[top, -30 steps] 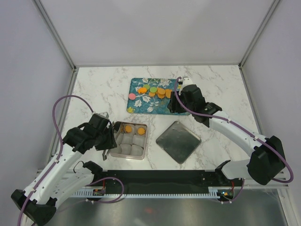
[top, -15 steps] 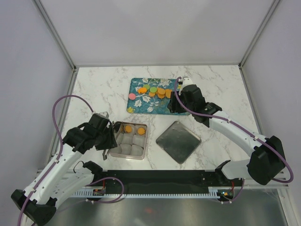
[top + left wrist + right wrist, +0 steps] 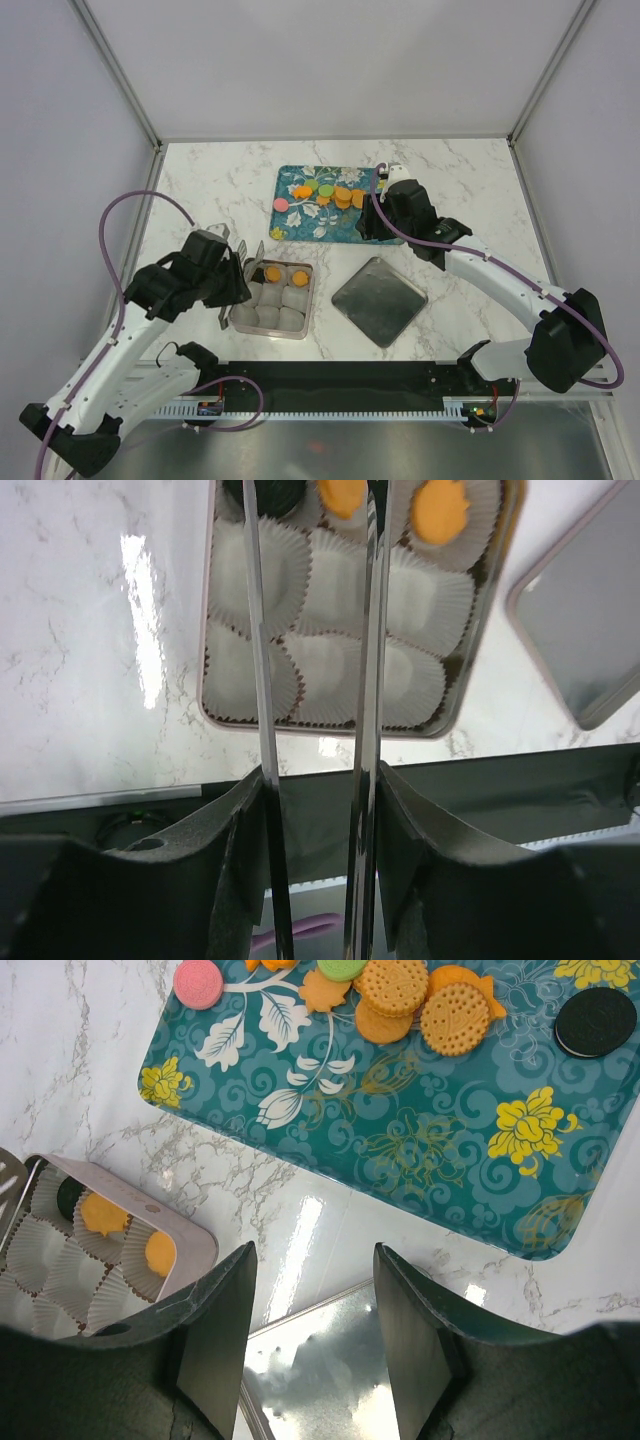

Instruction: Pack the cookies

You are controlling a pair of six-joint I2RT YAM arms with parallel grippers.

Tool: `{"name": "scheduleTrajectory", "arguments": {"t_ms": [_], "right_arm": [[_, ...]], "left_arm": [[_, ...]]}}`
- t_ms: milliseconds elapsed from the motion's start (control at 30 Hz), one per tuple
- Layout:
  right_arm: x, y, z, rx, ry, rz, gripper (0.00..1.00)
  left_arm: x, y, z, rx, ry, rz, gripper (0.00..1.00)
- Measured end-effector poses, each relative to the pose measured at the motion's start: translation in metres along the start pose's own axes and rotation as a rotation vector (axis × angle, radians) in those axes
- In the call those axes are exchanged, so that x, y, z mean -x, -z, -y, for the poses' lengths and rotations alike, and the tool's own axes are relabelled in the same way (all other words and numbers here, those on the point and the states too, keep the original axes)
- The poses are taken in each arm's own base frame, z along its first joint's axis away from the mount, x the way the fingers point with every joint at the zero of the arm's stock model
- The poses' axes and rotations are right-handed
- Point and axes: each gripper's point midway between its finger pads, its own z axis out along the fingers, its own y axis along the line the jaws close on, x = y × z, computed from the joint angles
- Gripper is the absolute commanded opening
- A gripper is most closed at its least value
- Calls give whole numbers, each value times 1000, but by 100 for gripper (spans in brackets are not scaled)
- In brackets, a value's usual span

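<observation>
Cookies (image 3: 420,1005): most lie loose in a cluster at the far end of the teal floral tray (image 3: 400,1150). They are mainly orange, with a pink, two green and a black one among them. Three are already packed: two orange (image 3: 440,508) and one black (image 3: 70,1197), each in its own cup in the far row of the tin (image 3: 330,730). The other paper cups (image 3: 330,665) show white and unfilled. The lid (image 3: 379,300) lies flat on the table (image 3: 200,190), just right of the tin.

Left gripper (image 3: 312,520): the long thin blades run parallel above the tin with a moderate gap between them. They hold nothing.

Right gripper (image 3: 312,1260): the jaws stand apart and empty, over the bare marble at the near edge of the tray. It touches no cookie.

Change over the last half second: the left arm has risen a little and shifted slightly toward the far side, its blades still at the tin's left side. The right arm, tin and tray are unmoved.

Judgement: the left arm looks to be clearing away after a placement. Packing is early, and the next cookie must come from the tray.
</observation>
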Motion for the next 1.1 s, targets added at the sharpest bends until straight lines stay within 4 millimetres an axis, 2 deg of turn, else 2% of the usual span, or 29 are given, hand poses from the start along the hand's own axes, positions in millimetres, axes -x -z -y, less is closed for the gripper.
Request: {"name": "scheduleTrajectory", "arguments": {"t_ms": [167, 300, 533, 633, 800, 933, 1100], "right_arm": [[0, 0, 0, 0, 0, 0, 58], [0, 0, 1, -4, 0, 2, 59], [1, 3, 12, -63, 0, 18, 59], [2, 8, 19, -100, -4, 28, 60], [9, 23, 28, -151, -13, 63, 61], [15, 33, 32, -173, -21, 86, 61], [15, 42, 37, -196, -23, 88, 62]], "left_arm": [[34, 13, 23, -38, -22, 52, 49], [62, 3, 47, -68, -55, 60, 49], [101, -41, 92, -107, -123, 20, 49], [131, -63, 123, -139, -166, 39, 49], [158, -95, 162, -174, -223, 43, 50], [163, -131, 182, -175, -265, 15, 50], [155, -161, 189, -154, -297, -34, 50]]}}
